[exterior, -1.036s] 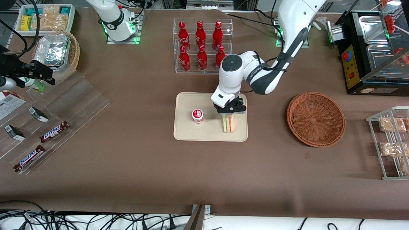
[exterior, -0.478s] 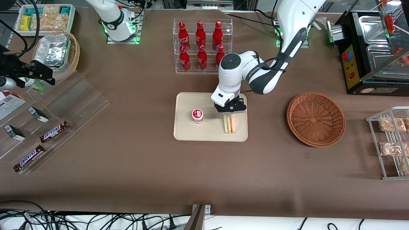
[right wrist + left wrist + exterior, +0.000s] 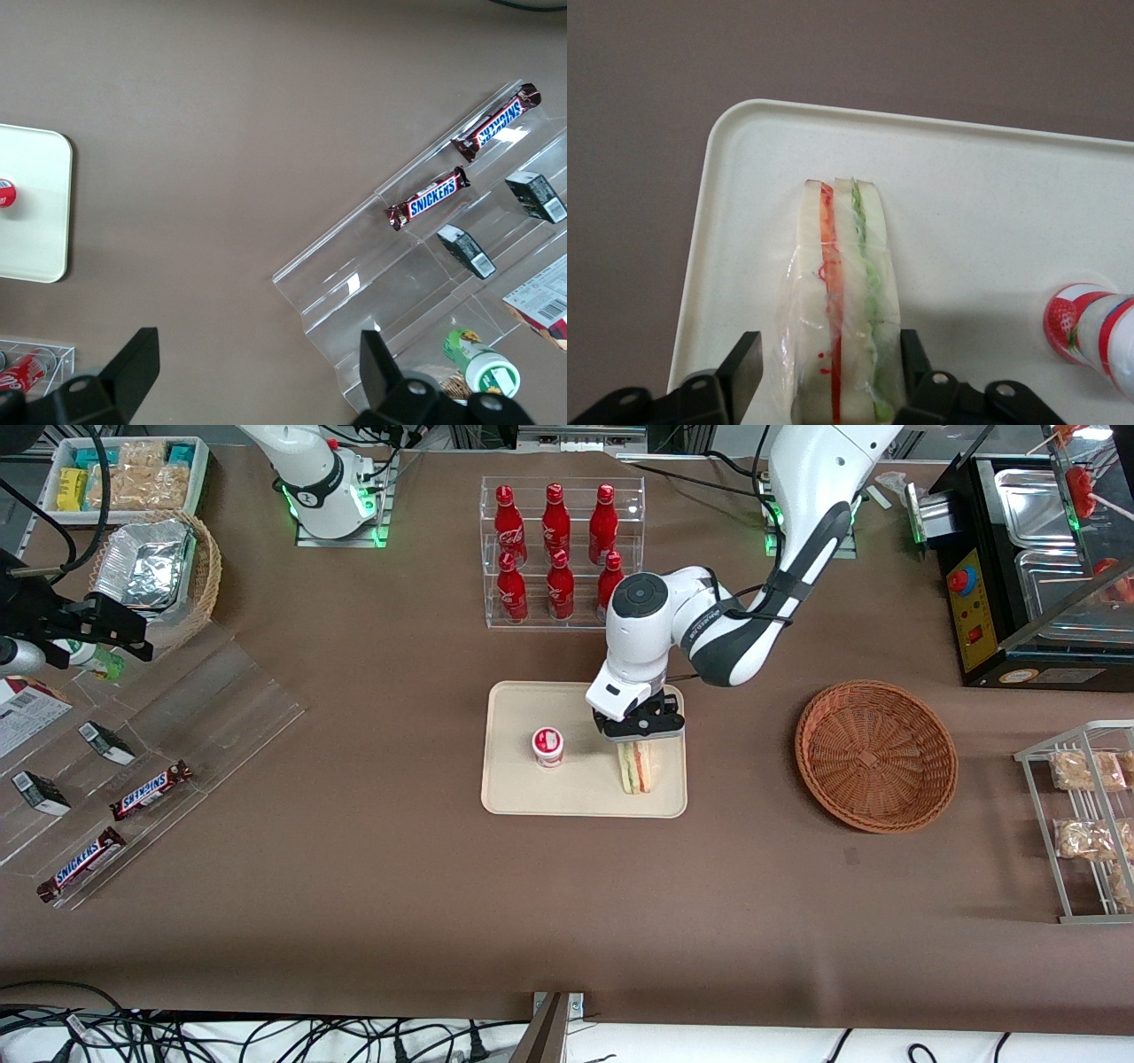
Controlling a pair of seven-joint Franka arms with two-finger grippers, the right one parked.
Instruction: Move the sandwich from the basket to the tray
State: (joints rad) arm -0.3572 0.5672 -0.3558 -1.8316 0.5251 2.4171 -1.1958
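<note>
One sandwich (image 3: 842,301) stands on edge on tray (image 3: 514,797), beside yogurt cup (image 3: 548,746) | hand (image 3: 640,728) straddles it, fingers (image 3: 744,363) slightly spread, I judge releasing | basket (image 3: 875,755) empty

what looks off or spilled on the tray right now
Nothing stands out. The sandwich stands on edge on the tray, wrap intact, with the hand open around it. The cup beside it is upright; nothing has spilled.

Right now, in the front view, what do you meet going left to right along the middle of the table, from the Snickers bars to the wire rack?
Snickers bars → yogurt cup on the tray → sandwich between the gripper fingers → basket → wire rack.
</note>
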